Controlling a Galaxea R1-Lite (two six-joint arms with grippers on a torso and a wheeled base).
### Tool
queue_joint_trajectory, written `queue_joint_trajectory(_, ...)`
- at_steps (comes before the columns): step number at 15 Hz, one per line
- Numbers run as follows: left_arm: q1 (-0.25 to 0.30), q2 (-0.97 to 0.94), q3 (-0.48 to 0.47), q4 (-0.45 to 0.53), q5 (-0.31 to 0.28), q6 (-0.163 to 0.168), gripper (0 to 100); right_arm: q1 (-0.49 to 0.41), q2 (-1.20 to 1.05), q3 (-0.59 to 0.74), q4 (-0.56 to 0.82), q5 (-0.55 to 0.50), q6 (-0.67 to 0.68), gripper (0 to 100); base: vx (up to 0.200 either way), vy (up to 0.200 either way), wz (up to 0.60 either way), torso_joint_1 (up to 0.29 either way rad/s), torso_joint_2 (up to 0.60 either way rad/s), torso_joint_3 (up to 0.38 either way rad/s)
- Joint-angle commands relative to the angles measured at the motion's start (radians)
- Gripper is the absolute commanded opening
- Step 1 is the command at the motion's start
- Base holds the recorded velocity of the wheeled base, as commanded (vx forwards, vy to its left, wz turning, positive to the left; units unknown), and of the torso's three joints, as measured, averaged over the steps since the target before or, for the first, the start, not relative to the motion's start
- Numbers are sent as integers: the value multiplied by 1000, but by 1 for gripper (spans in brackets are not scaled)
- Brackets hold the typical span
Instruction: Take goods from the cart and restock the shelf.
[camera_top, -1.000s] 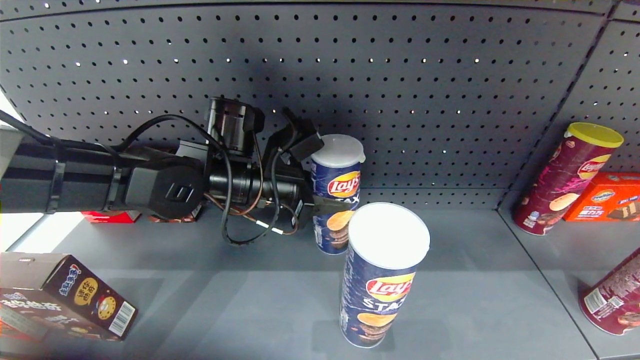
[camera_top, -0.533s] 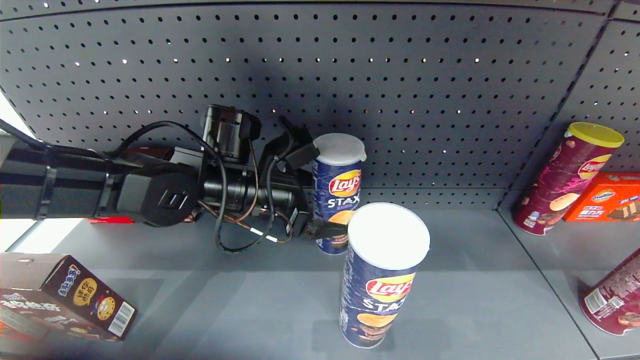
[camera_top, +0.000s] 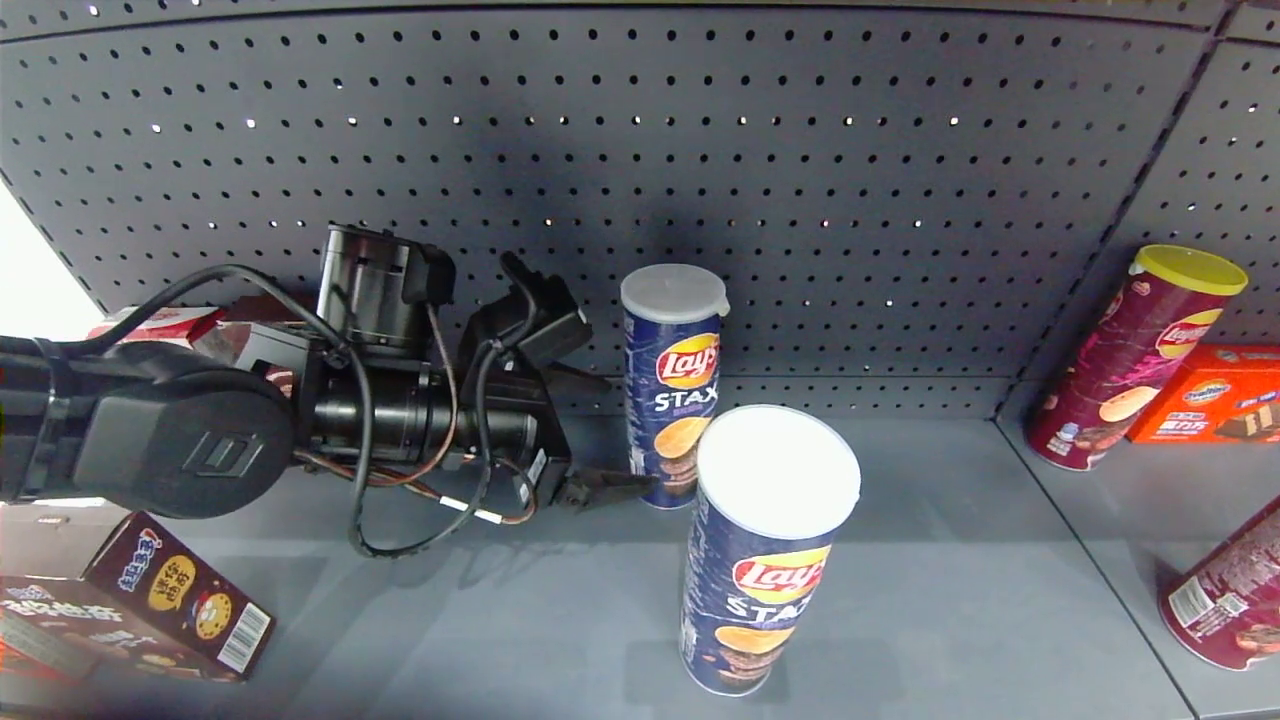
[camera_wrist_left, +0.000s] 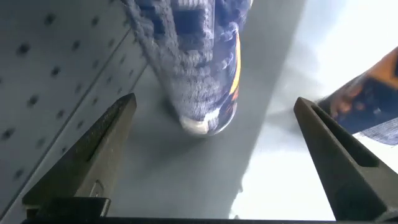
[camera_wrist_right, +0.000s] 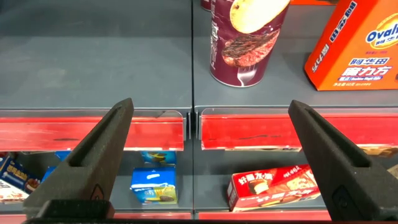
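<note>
Can (camera_wrist_left: 205, 74) ahead of spread left fingers (camera_wrist_left: 99, 149)

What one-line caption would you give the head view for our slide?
Open left gripper beside an upright blue chip can on the grey shelf, a second can standing nearer.

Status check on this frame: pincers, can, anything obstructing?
Left pincer open, not gripping. Right pincer open, empty. Rear can upright on shelf. Front can stands close before it.
</note>
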Motion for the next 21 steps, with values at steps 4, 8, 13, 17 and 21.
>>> queue_joint_trajectory(4, -3, -13, 1, 1, 55, -2, 100, 0, 0, 0, 0, 0, 0, 100, 0, 0, 0, 0, 0, 0)
queue_joint_trajectory(8, -7, 13, 0, -59, 124, -51, 100, 0, 0, 0, 0, 0, 0, 100, 0, 0, 0, 0, 0, 0)
queue_joint_trajectory(13, -9, 22, 1, -84, 139, -64, 100, 0, 0, 0, 0, 0, 0, 100, 0, 0, 0, 0, 0, 0)
queue_joint_trajectory(17, 7, 22, 3, -84, 151, -64, 100, 0, 0, 0, 0, 0, 0, 100, 0, 0, 0, 0, 0, 0)
queue_joint_trajectory(21, 8, 22, 1, -85, 176, -68, 100, 0, 0, 0, 0, 0, 0, 100, 0, 0, 0, 0, 0, 0)
